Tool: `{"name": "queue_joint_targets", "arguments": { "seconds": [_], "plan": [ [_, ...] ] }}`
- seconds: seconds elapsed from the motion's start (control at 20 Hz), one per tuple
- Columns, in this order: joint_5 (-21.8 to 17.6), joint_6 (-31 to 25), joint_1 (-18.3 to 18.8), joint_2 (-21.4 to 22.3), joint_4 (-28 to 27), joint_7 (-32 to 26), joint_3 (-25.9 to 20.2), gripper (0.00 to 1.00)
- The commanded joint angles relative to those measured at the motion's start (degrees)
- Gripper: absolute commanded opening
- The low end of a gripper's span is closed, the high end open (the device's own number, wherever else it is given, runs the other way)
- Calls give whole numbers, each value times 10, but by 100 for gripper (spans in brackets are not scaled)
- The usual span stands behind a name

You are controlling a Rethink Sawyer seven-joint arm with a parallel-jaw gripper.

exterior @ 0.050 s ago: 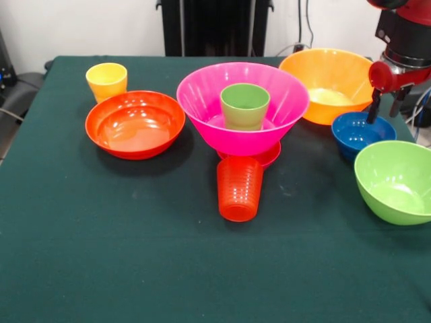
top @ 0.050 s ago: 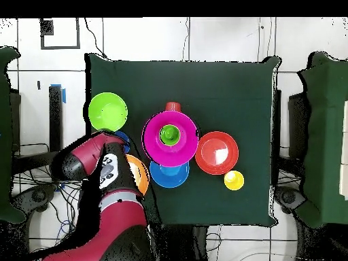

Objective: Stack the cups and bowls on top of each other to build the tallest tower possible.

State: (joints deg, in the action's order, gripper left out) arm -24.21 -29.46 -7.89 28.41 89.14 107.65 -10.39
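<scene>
The gripper [exterior @ 0.050 s ago: 385,106] hangs at the right, fingers parted wide with one dipping inside the small dark blue bowl [exterior @ 0.050 s ago: 362,133], not gripping anything. Mid-table, the tower [exterior @ 0.050 s ago: 244,114] is the big pink bowl [exterior @ 0.050 s ago: 286,101] on a small red bowl [exterior @ 0.050 s ago: 268,157], with the light green cup [exterior @ 0.050 s ago: 244,105] inside and the ribbed orange-red cup [exterior @ 0.050 s ago: 239,188] just in front.

Front view: camera low and close across the counter [exterior @ 0.050 s ago: 101,256], angled down, facing the arm; counter fills most of the frame. Overhead view: high, straight down, whole counter [top @ 0.050 s ago: 224,88] plus surrounding floor [top @ 0.050 s ago: 204,41] in frame. Both views share the counter top and the large pink bowl [exterior @ 0.050 s ago: 283,101] [top @ 0.050 s ago: 153,132] near its middle.
</scene>
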Motion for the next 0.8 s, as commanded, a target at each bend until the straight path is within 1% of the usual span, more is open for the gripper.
{"name": "queue_joint_targets", "arguments": {
  "seconds": [0.05, 0.8],
  "plan": [
    [-9, 50, -3, -16, 25, 60, -7, 100],
    [-21, 61, 7, -31, -1, 32, -6, 100]
  ]
}}
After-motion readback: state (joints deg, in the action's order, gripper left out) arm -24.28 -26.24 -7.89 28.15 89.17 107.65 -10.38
